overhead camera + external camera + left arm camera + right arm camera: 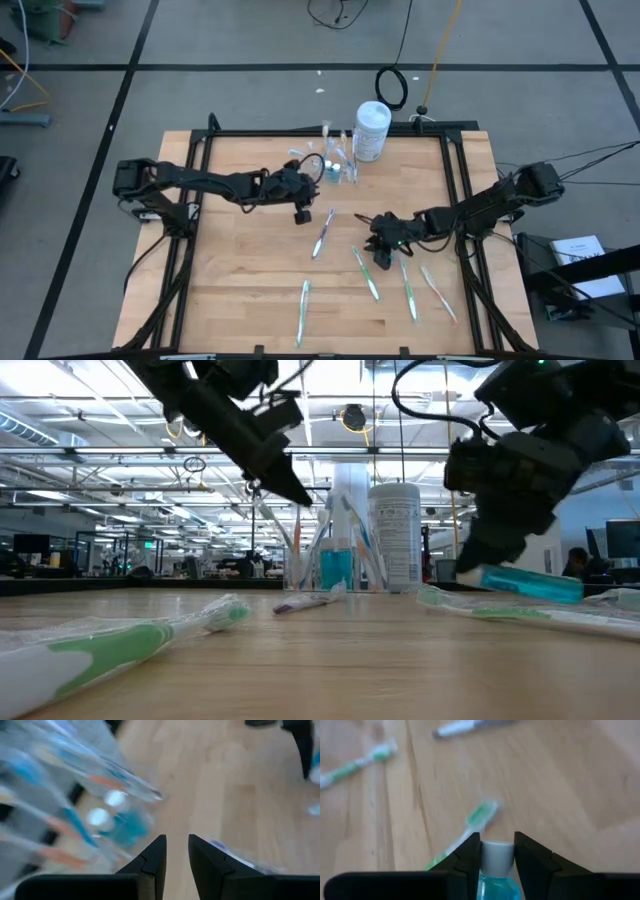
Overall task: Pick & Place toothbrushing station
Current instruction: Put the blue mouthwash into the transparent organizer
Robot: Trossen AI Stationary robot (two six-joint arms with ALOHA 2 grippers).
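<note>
Near desk [250,300] edge, loose toothbrushes [303,310] lie flat from 6 to 4 o'clock, well apart, easy to reach; right gripper [497,851] at about 3 o'clock holds a blue tube [496,887] by its white cap, fingers clamped; left gripper [176,851], fingers narrow and empty, hangs just beside the clear cup [338,160] at 12, white canister [371,130] crowding behind

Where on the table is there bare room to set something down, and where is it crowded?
Free: the wood on the left arm's side, from the left edge to the lone toothbrush, and the table's far right corner beyond the right arm. Crowded: the cup and canister cluster at the far edge, where the left gripper hangs, and the toothbrushes around the right gripper, which holds a blue tube.
</note>
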